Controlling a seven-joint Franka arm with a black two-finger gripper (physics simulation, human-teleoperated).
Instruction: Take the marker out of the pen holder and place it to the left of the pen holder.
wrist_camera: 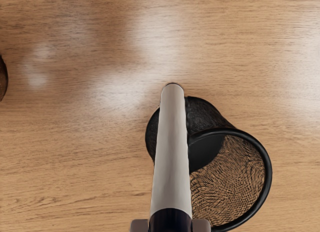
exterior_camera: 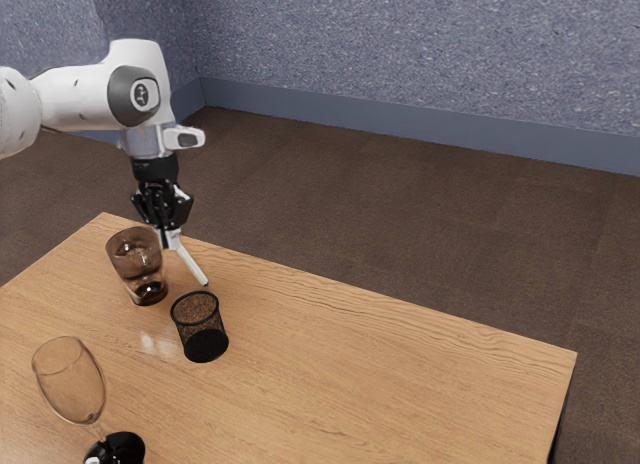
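My gripper is above the table's far edge, shut on the white marker, which slants down from the fingers to a dark tip. The black mesh pen holder stands upright on the table, and the marker is out of it, its tip above the rim's level in the picture. In the wrist view the marker passes in front of one side of the pen holder; the gripper has a fingertip on either side of the marker's dark end.
A brownish drinking glass stands close to the pen holder, toward the exterior view's left. Nearer that camera is a wine glass with a dark base. Bare wooden tabletop extends toward the exterior view's right.
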